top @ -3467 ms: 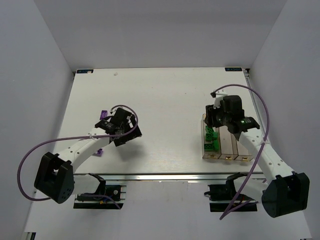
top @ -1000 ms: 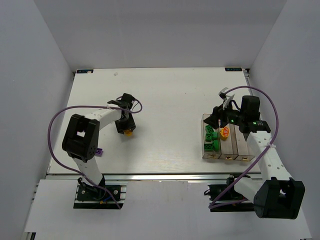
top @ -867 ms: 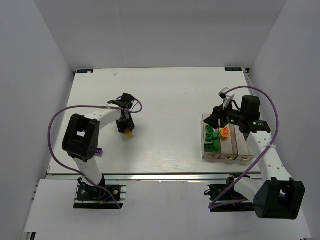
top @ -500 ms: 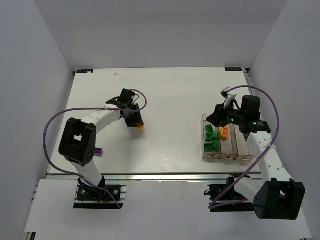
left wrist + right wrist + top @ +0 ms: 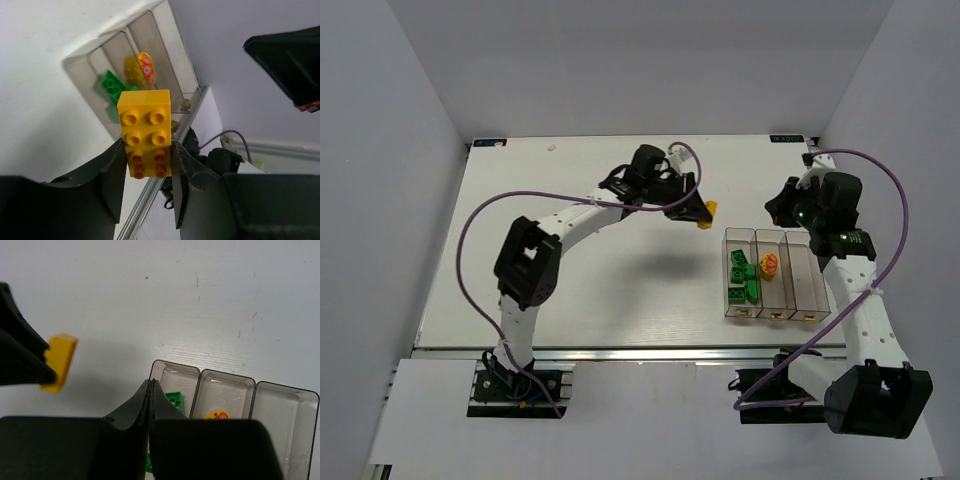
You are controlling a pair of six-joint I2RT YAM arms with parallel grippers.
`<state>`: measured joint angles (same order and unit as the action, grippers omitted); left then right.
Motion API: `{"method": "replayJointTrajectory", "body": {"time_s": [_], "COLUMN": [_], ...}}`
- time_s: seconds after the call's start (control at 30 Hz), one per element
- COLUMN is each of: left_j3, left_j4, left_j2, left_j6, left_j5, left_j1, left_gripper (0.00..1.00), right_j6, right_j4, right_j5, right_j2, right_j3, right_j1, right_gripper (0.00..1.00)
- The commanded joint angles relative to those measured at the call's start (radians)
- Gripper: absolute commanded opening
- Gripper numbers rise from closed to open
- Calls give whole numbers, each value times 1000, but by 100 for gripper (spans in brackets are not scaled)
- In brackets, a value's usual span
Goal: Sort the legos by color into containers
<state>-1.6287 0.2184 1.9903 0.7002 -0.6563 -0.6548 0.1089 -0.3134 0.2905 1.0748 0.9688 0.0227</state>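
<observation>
My left gripper (image 5: 698, 209) is shut on a yellow lego (image 5: 707, 210), held in the air just left of the far end of the containers (image 5: 772, 313). In the left wrist view the yellow lego (image 5: 145, 131) sits studs-up between both fingers, above the bins (image 5: 172, 55). Green legos (image 5: 741, 276) lie in the left bin and a rounded orange lego (image 5: 768, 264) in the middle one. My right gripper (image 5: 783, 206) hovers beyond the bins' far end. Its jaws (image 5: 150, 386) are pressed together with nothing between them. The right wrist view shows the yellow lego (image 5: 59, 361) to the left.
The right bin (image 5: 285, 410) holds nothing that I can see. The left arm (image 5: 580, 212) stretches across the table's middle. The table's far edge (image 5: 640, 137) and the side walls frame the work area.
The left arm has swung from the table's left side to beside the bins, carrying the yellow lego. The right gripper has shut and drawn back past the bins' far end.
</observation>
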Motion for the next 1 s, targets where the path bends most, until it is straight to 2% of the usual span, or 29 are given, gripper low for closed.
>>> {"method": "replayJointTrajectory", "body": {"time_s": [0.0, 0.33, 0.47, 0.63, 0.73, 0.77, 0.83, 0.87, 0.97], "left_j3": [-127, -512, -536, -557, -571, -576, -573, -568, -547], "left_j4": [-63, -270, -392, -402, -386, -357, -337, -309, -297], "left_j2": [112, 454, 525, 567, 576, 578, 579, 579, 567], "left_j6": [31, 212, 327, 364, 371, 366, 360, 351, 343], "left_j5": [-135, -253, -252, -200, -151, -140, -128, -123, -109], "left_j1": [-42, -178, -207, -241, -252, -252, -261, -261, -261], "left_gripper": [0, 1, 5, 8, 19, 31, 40, 53, 67], "right_j6": [77, 104, 107, 107, 126, 133, 135, 137, 124], "right_j4": [33, 42, 34, 43, 36, 36, 36, 36, 36], "right_j5": [-59, -50, -47, -31, -25, -22, -16, -16, -17], "right_j2": [-39, -121, -136, -151, -151, -151, -153, -153, -153], "right_j3": [53, 85, 64, 48, 41, 39, 36, 36, 38], "right_j1": [14, 46, 52, 57, 60, 60, 60, 60, 60], "right_gripper": [0, 0, 0, 0, 0, 0, 0, 0, 0]}}
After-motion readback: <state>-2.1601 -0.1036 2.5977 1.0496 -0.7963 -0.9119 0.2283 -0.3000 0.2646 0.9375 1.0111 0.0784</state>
